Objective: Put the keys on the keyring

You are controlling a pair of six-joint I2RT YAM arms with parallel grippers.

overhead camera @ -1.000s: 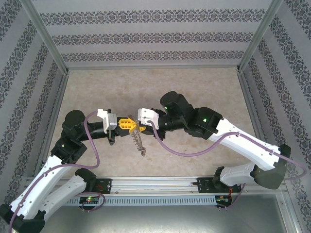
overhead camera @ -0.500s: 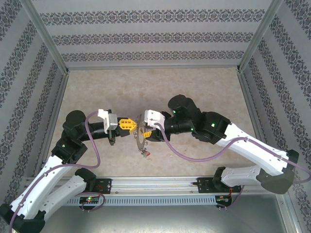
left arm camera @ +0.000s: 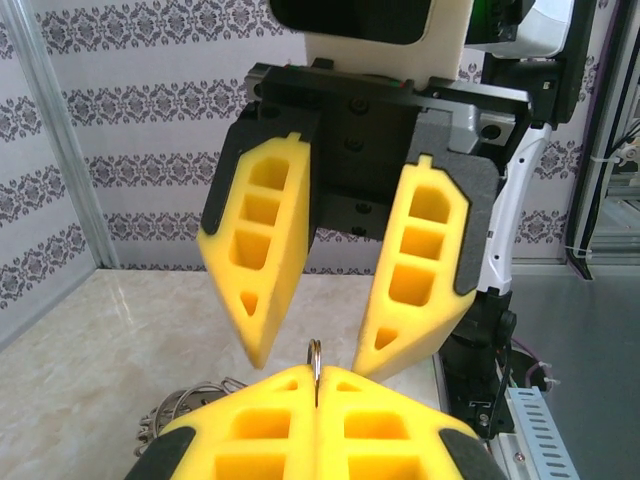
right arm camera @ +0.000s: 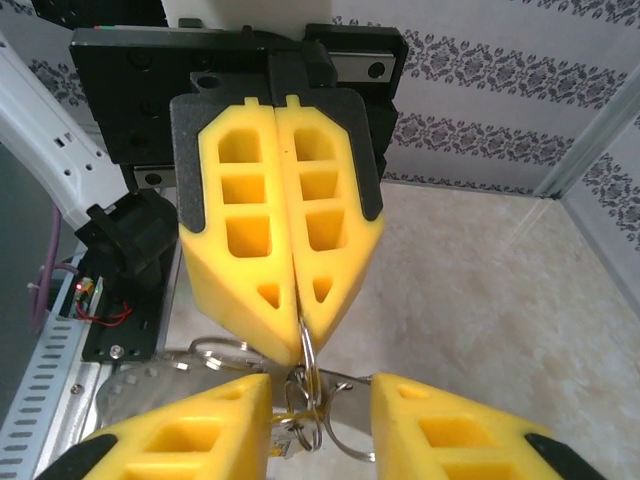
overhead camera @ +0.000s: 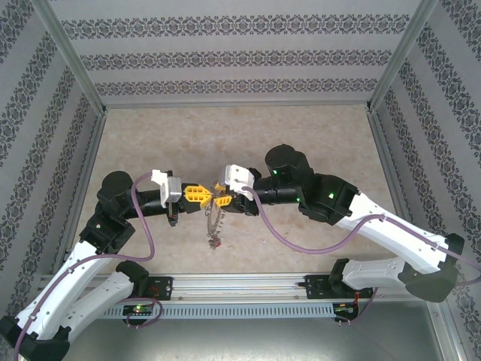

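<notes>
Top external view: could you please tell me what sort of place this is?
Likely a robot test enclosure: patterned walls, a marble-look tabletop and two arms bolted to a front rail.

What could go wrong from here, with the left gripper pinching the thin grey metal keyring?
1. The left gripper holds the thin grey metal keyring only by its edge, at the very tips of its yellow foam fingers; a nudge could twist it or pull it free.
2. The right gripper stands open astride the ring, close to the left's tips; closing may catch those fingers instead.
</notes>
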